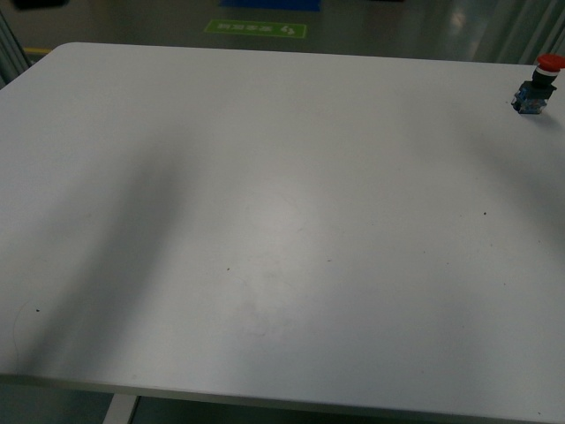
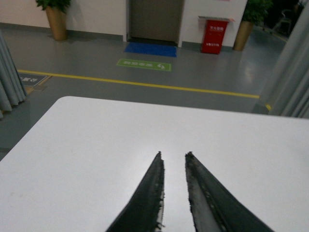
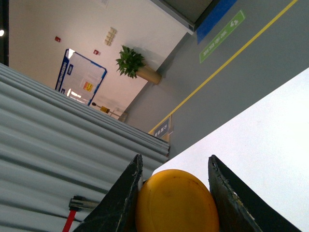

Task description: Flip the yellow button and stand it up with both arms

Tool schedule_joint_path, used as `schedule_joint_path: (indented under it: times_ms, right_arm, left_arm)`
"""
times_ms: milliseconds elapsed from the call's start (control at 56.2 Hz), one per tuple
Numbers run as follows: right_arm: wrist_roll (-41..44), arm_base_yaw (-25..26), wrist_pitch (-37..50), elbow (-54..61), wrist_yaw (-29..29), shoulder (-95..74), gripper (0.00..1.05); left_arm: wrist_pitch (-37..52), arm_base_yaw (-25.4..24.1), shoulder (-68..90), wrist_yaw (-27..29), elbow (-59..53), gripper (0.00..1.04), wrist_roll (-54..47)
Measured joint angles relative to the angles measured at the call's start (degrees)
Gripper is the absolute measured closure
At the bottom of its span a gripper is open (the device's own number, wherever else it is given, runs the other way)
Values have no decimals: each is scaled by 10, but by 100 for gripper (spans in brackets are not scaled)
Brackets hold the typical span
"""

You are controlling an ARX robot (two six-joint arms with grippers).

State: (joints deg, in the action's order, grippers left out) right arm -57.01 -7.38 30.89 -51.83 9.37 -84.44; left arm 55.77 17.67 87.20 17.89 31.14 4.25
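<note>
Presently the right gripper [image 3: 175,159] holds the yellow button [image 3: 176,203] clenched by its cap, near the table [image 3: 270,145] edge; left gripper [image 2: 174,154] jaws narrowly parted, empty. Probably mid-flip: next, left gripper must take its body.

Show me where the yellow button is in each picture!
Front view: not in it; only a red-capped switch stands near the far right corner of the table.
Left wrist view: not in it; just the left gripper over the white table.
Right wrist view: the yellow button sits between the fingers of the right gripper.
Shared landmark: the green floor sign beyond the table.
</note>
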Motion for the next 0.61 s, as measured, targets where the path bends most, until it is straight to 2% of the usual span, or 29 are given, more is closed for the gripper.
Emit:
schedule_joint_path:
  times_ms: [53, 285, 605]
  right_arm:
    - [3, 2, 0, 0, 2, 0, 71]
    - [18, 14, -3, 2, 0, 0, 71]
    - [57, 20, -7, 2, -16, 1, 71]
  left_arm:
    - [7, -14, -38, -25, -50, 101, -17]
    - [11, -68, -146, -72, -158, 101, -33]
    - [-35, -109, -266, -112, -235, 101, -38]
